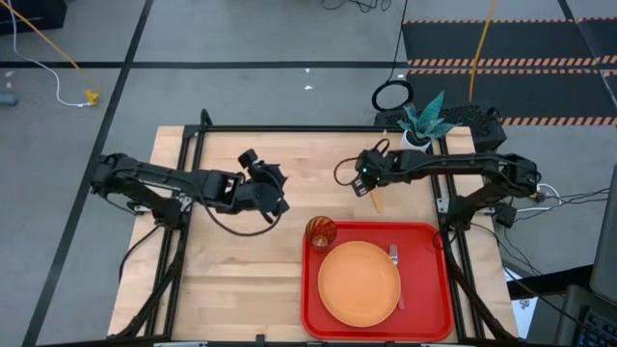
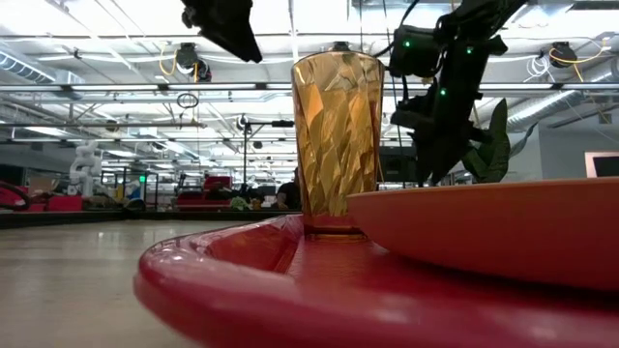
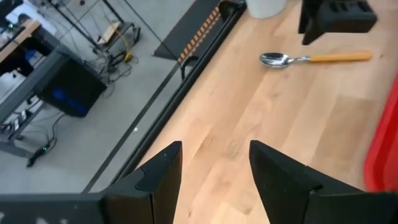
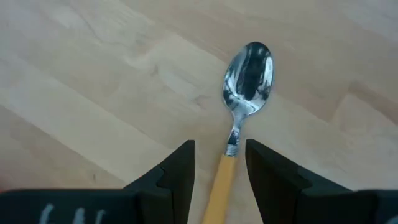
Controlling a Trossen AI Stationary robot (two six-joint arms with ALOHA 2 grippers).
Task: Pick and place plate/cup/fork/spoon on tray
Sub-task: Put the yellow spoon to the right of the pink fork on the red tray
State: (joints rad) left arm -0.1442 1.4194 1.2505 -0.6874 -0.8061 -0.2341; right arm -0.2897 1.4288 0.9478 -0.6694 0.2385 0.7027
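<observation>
The right gripper (image 4: 219, 163) hangs over the spoon (image 4: 244, 102) on the bare wood just beyond the tray's (image 1: 424, 310) far edge, fingers spread either side of the orange handle. On the tray sit the plate (image 1: 359, 282), with the fork (image 1: 395, 272) on its right, and the cup (image 1: 321, 232) in the far-left corner. The left gripper (image 3: 214, 168) waits spread over mid-table; I see no readable writing anywhere.
</observation>
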